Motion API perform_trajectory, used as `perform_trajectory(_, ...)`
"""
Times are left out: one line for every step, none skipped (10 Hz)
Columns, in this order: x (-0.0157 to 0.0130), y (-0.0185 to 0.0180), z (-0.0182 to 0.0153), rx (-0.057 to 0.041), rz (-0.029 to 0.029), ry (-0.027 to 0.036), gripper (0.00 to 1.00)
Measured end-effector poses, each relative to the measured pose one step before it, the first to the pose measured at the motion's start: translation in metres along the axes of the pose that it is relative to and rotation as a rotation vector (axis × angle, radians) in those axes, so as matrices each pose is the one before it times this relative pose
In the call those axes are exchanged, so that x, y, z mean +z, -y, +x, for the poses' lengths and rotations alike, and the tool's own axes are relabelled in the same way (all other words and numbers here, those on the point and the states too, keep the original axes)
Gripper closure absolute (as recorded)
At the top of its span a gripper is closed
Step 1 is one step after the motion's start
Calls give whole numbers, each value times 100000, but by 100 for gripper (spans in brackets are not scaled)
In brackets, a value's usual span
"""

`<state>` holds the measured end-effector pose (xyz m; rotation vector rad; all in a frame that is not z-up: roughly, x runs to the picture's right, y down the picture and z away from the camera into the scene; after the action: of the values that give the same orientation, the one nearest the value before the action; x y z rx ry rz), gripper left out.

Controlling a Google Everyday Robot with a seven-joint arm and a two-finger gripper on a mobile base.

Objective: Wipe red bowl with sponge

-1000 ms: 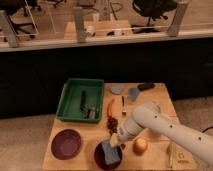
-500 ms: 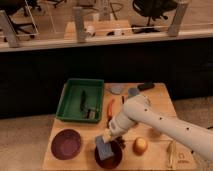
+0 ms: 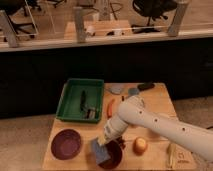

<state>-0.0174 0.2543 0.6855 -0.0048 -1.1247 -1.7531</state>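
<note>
Change: my arm has swung left over the last second, so the gripper [image 3: 106, 141] now sits at the bowl's 11 o'clock edge rather than farther right over the bowl.
Sponge: the sponge [image 3: 101, 151] has come along with it and now is held tilted over the bowl's 9 o'clock rim, partly outside it.
Gripper: clamped on the top of the sponge.
Meaning: I judge the sponge has reached the bowl and the wipe itself is in hand, rubbing strokes across the inside yet to prove themselves.
Bowl: front of the desk [image 3: 157, 102], at 6 o'clock; has the sponge held over it, nothing else I can make out.
Tray: the green tray [image 3: 70, 97], at 10 o'clock from the bowl, holds a dark utensil-like thing and a small pale item; I can't name them.
Purple dish: the dish [image 3: 66, 144], at the bowl's 9 o'clock, near but apart, looks empty.
Neighbours: an orange [image 3: 140, 145] at the bowl's 3 o'clock, a carrot [image 3: 110, 107] at its 12 o'clock.
</note>
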Motion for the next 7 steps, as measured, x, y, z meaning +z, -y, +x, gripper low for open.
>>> perform_trajectory(574, 539, -216, -1513, 419, 1270, 82)
perform_trajectory(277, 155, -220, -408, 237, 628, 82)
perform_trajectory(239, 120, -530, -574, 321, 686, 82)
perform_trajectory(-62, -68, -432, -1, 216, -6, 82)
perform_trajectory(-296, -332, -578, 459, 100, -435, 82)
perform_trajectory(-351, -502, -621, 1145, 365, -792, 82)
perform_trajectory(-188, -470, -440, 1040, 223, -454, 82)
